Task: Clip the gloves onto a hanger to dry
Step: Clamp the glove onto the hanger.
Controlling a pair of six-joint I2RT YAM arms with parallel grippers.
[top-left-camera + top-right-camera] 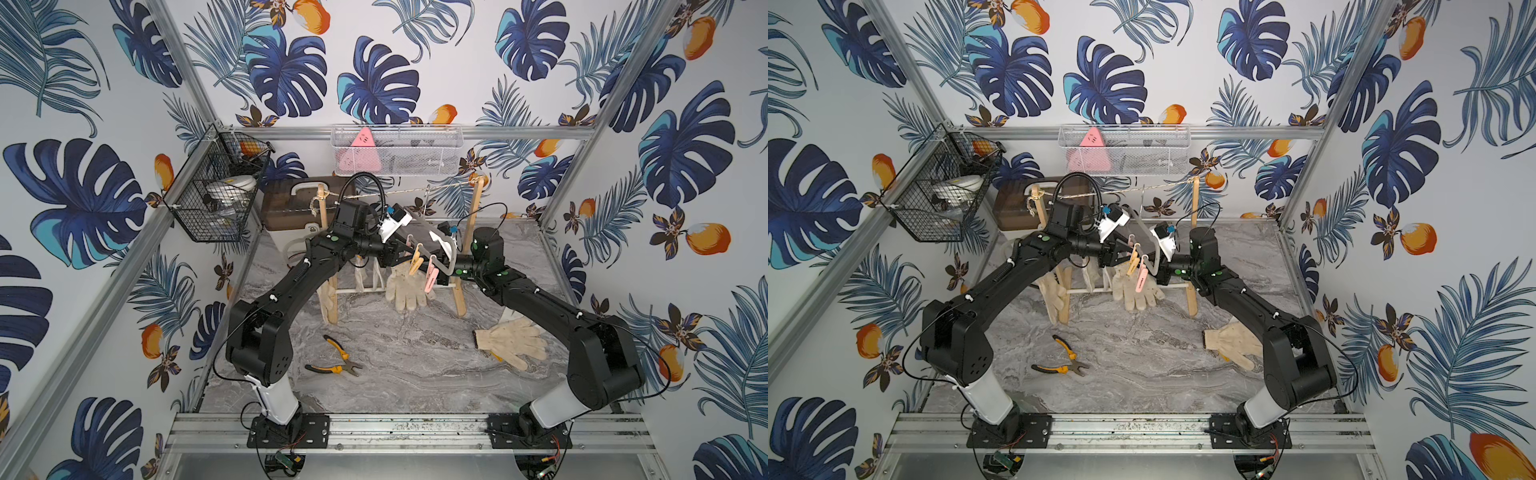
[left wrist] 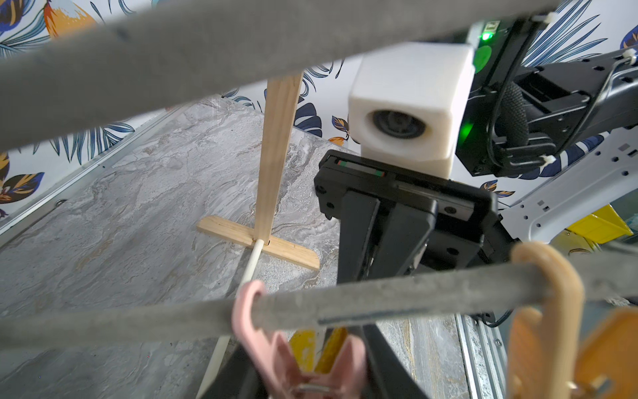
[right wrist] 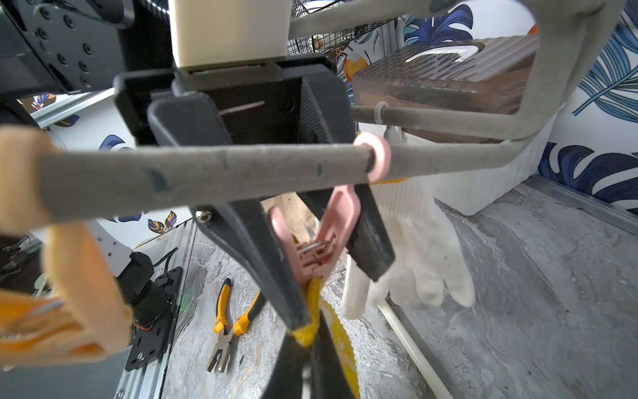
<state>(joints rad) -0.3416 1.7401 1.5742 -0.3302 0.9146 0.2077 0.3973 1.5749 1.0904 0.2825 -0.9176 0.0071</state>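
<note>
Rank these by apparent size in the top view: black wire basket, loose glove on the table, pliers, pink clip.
1. black wire basket, though it hangs above the table, nearer the camera.
2. loose glove.
3. pliers.
4. pink clip.

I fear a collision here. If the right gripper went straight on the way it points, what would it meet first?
Most likely the pink clip, directly ahead of the right gripper and its glove cuff; jaws of the left gripper flank it.
</note>
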